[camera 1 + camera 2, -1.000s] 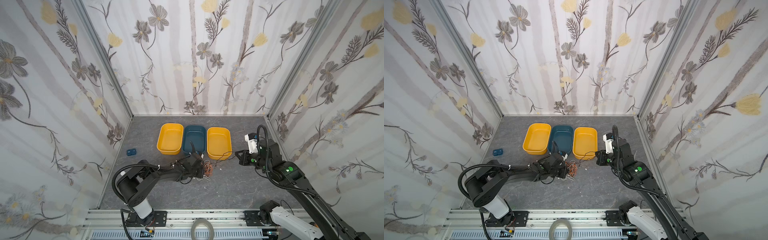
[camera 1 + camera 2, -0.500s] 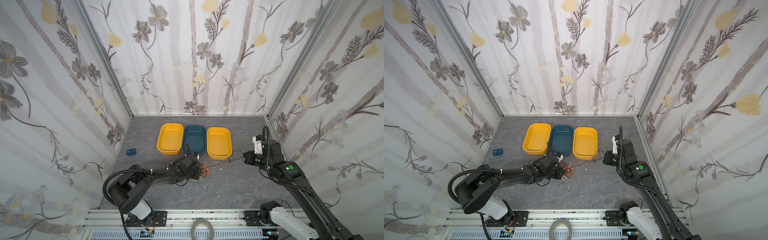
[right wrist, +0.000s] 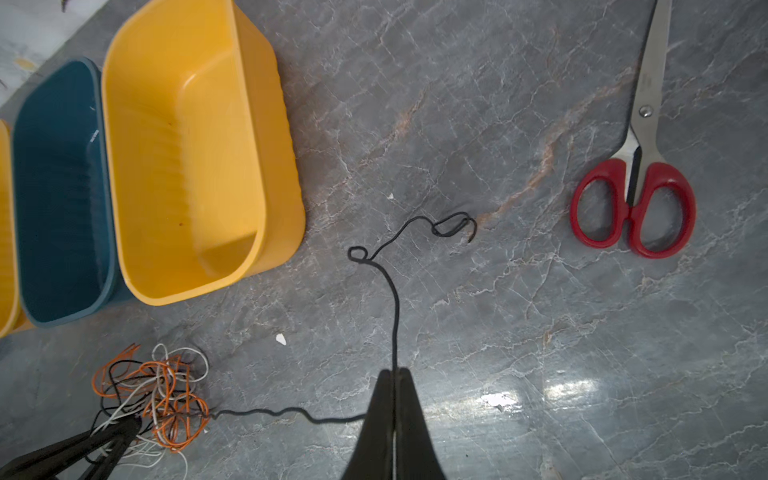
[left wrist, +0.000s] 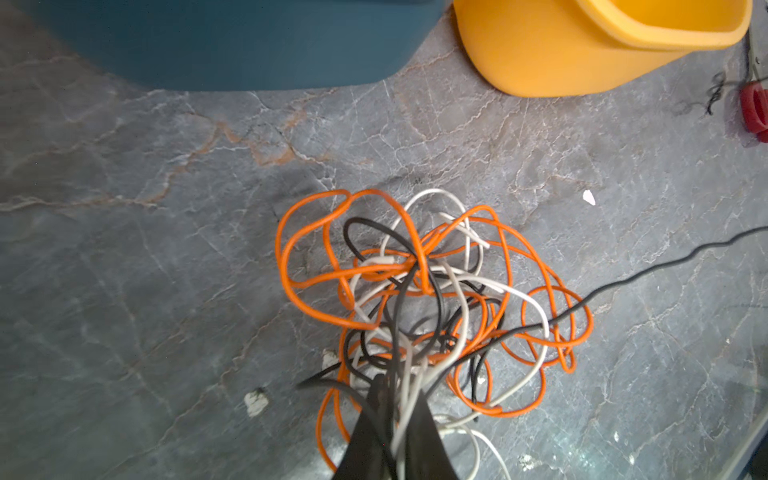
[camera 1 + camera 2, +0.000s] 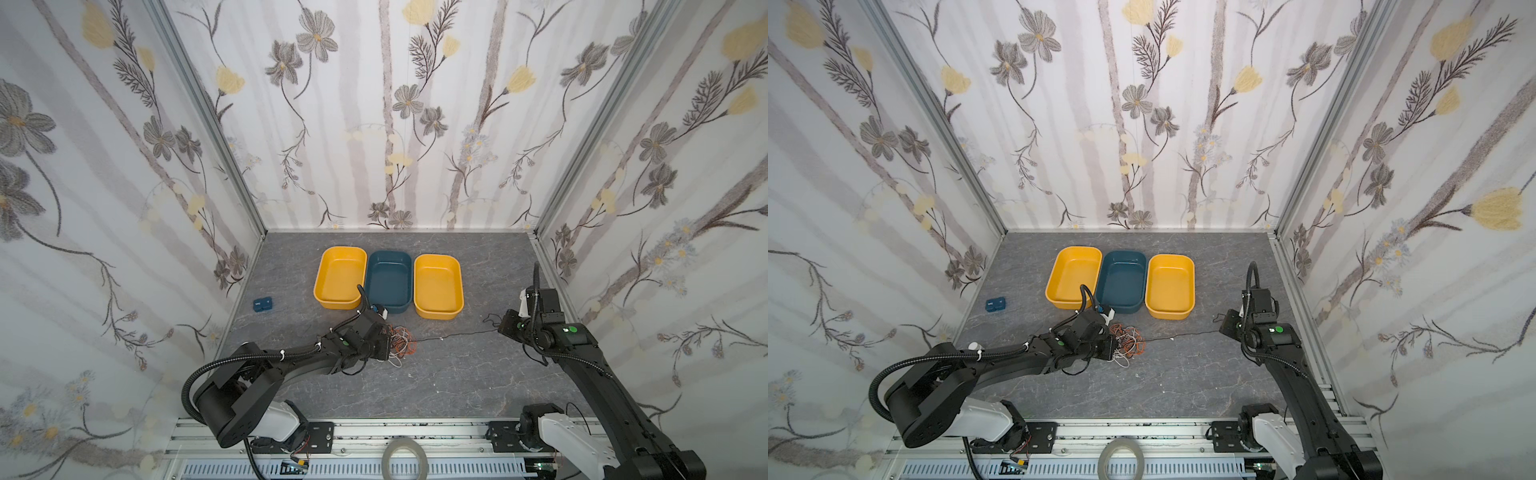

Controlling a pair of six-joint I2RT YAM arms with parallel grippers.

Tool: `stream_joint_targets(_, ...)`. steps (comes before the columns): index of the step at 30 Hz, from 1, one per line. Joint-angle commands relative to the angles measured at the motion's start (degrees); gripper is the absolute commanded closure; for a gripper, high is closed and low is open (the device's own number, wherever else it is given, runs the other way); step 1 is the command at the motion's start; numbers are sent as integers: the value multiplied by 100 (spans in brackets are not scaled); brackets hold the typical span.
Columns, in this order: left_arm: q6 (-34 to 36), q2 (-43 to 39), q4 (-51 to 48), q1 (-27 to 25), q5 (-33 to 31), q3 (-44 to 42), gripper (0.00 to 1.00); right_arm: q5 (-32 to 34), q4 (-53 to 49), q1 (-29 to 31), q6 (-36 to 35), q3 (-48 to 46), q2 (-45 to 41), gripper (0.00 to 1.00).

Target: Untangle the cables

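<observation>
Grey veined marble-look tabletop (image 3: 519, 324), glossy. Left gripper (image 4: 397, 399) pinched together on thin strands of cables (image 4: 411, 266): looped orange, white, black tangle, just beyond its tips. Right gripper (image 3: 392, 374) clamped on wavy black strand (image 3: 395, 316) leading sideways to tangle, curly free end ahead.

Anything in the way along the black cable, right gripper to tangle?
Nothing visible lies on that stretch, only bare table. The black cable, pinched in the right gripper, runs into the tangle of orange and white loops, clamped by the left gripper.
</observation>
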Motion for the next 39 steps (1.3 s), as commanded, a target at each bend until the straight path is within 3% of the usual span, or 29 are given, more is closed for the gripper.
stream_joint_targets(1,6,-64,-35,4,-33,4,89,-245,330,38,181,-195,160,96)
stream_joint_targets(5,-10,-131,4,5,57,23,91,-82,466,266,251,-481,313,93)
stream_joint_targets(10,11,-231,31,7,131,65,91,800,163,1044,27,-251,446,67)
stream_joint_targets(16,166,-210,-58,8,182,224,92,962,51,2010,47,202,939,57)
stream_joint_targets(22,118,-257,57,4,241,150,93,157,1198,2618,460,157,1525,54)
stream_joint_targets(25,114,-291,47,2,240,136,94,75,1477,2793,614,285,2057,51)
stream_joint_targets(31,-16,-390,228,-5,270,15,94,-312,2653,2907,1814,16,2624,45)
stream_joint_targets(39,-67,-296,338,-40,302,-31,94,-118,3360,3092,2703,-42,3158,44)
